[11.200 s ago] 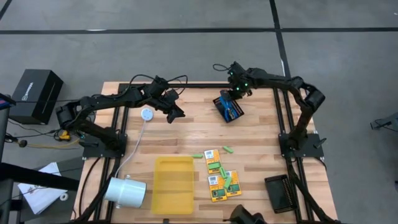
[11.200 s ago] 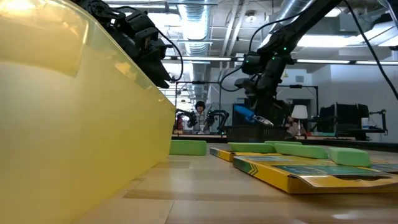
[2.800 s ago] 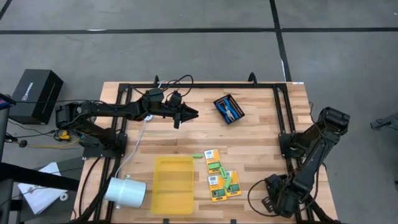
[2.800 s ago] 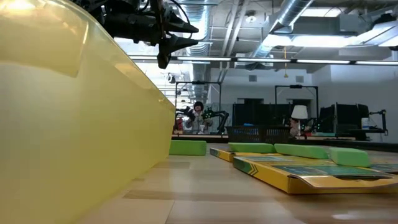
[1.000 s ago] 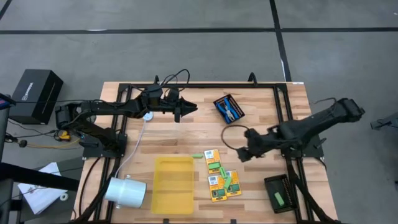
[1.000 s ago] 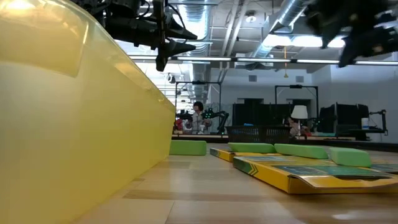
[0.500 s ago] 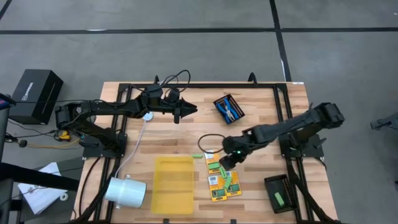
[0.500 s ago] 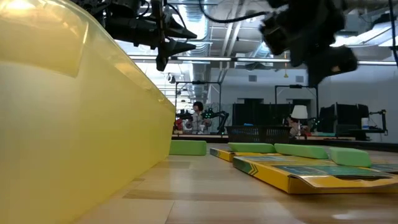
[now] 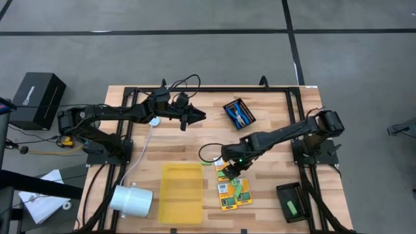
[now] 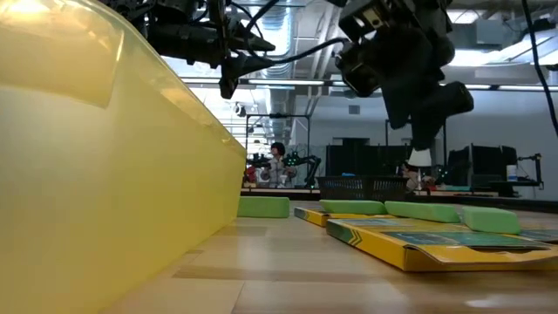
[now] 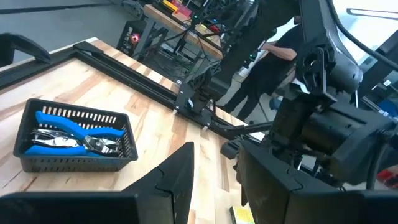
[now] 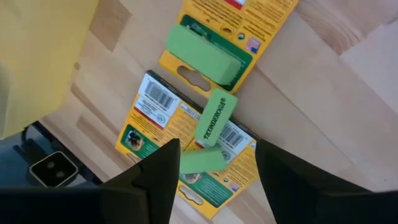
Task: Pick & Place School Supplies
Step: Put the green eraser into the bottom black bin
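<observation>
Several yellow-and-green crayon boxes (image 9: 226, 192) lie flat on the table right of the yellow tray (image 9: 181, 193). Short green sticks (image 12: 214, 118) rest on and beside them, and one (image 9: 207, 162) lies apart on the wood. My right gripper (image 9: 229, 172) hovers open above the boxes, fingers pointing down on either side of the sticks (image 12: 199, 160), touching nothing. My left gripper (image 9: 195, 117) hangs open over the far middle of the table. The blue-handled tools (image 11: 68, 127) lie in a black mesh tray (image 9: 239, 114) at the far side.
A second black mesh tray (image 9: 294, 203) at the near right corner holds one green stick (image 9: 294, 208). A white cylinder (image 9: 132, 199) lies at the near left, with a white cable running to the far side. A black frame edges the table.
My right gripper has swung from the table's far side toward the near edge and now hangs over the crayon boxes. The boxes and other sticks have stayed where they were, but one green stick has gone into the near right tray.
</observation>
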